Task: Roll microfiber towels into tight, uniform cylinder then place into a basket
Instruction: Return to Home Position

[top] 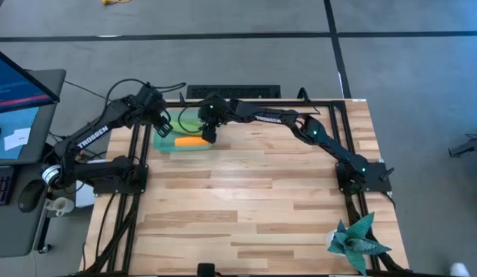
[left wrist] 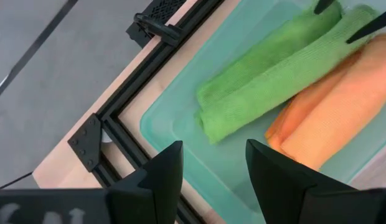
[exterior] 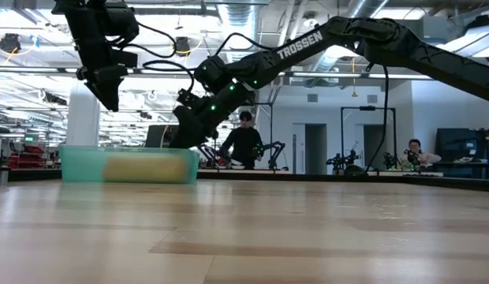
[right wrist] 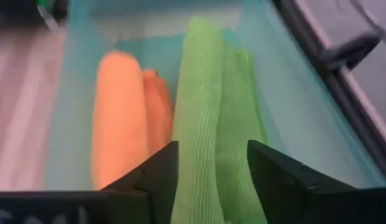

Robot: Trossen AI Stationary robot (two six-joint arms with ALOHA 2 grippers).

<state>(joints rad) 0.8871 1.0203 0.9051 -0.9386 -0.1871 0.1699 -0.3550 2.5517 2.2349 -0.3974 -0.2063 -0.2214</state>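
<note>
The teal basket stands at the table's far left. Two rolled microfiber towels lie in it side by side: the lime green one toward the far wall, the orange one toward the near wall. My right gripper is open over the basket, slanting down, with its fingers on either side of the green roll. The orange roll lies beside it. My left gripper hangs open above the basket's left end, with nothing between its fingers. My right gripper's fingertips stand at the green towel's top, slanting down from the table's right side. I cannot tell whether they touch it. The roll lies on the basket's floor.
A spiky teal star-shaped object lies at the table's near right corner. Black frame rails run along the table's left and far edges beside the basket. A computer monitor stands off the table to the left. People show in the room behind.
</note>
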